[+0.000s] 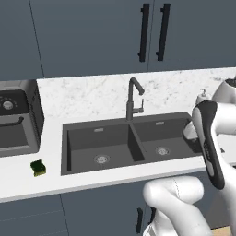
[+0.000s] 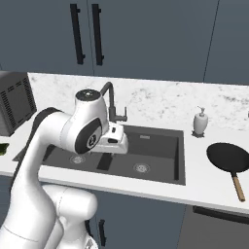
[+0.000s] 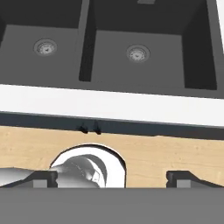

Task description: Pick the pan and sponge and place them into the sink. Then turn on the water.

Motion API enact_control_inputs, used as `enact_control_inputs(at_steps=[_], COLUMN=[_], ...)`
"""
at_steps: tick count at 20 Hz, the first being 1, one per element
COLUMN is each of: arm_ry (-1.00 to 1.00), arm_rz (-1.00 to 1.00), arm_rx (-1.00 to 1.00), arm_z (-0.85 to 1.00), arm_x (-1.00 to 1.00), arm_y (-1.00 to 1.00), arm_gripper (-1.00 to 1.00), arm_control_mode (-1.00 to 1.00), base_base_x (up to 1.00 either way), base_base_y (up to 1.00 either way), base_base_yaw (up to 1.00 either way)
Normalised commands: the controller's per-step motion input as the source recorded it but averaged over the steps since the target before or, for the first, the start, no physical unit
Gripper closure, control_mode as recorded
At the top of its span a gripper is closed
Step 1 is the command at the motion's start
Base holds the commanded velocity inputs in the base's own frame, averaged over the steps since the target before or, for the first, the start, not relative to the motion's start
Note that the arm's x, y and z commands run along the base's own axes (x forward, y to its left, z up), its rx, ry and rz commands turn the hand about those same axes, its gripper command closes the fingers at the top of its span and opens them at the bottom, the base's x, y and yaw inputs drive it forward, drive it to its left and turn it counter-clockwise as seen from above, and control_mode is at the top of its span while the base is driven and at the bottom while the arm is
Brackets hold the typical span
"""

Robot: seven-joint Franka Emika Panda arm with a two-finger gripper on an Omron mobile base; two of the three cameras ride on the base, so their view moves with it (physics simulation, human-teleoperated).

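Hand view: the gripper (image 3: 112,178) hangs above the counter's front edge, fingers spread wide and holding nothing, looking down on the sink (image 3: 87,65) with its two basins and two drains. One sponge (image 1: 38,168) lies on the counter left of the sink; one pan (image 2: 229,158) rests on its right, beside one soap dispenser (image 2: 200,121). One faucet (image 1: 132,99) stands behind the divider.

A kitchen: double-basin sink (image 1: 83,138) with faucet (image 1: 132,99) in a marble-look counter (image 1: 92,94) under dark cabinets (image 1: 92,32).
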Motion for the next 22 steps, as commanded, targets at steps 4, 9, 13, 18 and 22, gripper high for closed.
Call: enact_control_inputs(at_steps=[4, 9, 13, 18, 22], arm_ry=[0.00, 0.03, 0.00, -0.02, -0.03], arm_rz=[0.00, 0.00, 0.00, 0.00, 0.00], arm_rx=[0.00, 0.00, 0.00, 0.00, 0.01], arm_z=[-0.34, -0.32, -0.26, -0.21, -0.13], arm_x=[0.05, 0.15, 0.09, 0.30, 0.33], arm_y=[-0.96, -0.96, -1.00, -0.95, -0.96], arm_gripper=[-1.00, -1.00, -1.00, -1.00, -1.00], arm_control_mode=[-1.00, -1.00, -1.00, -1.00, -1.00], base_base_x=[0.00, 0.00, 0.00, 0.00, 0.00], base_base_y=[0.00, 0.00, 0.00, 0.00, 0.00], base_base_yaw=[0.00, 0.00, 0.00, 0.00, 0.00])
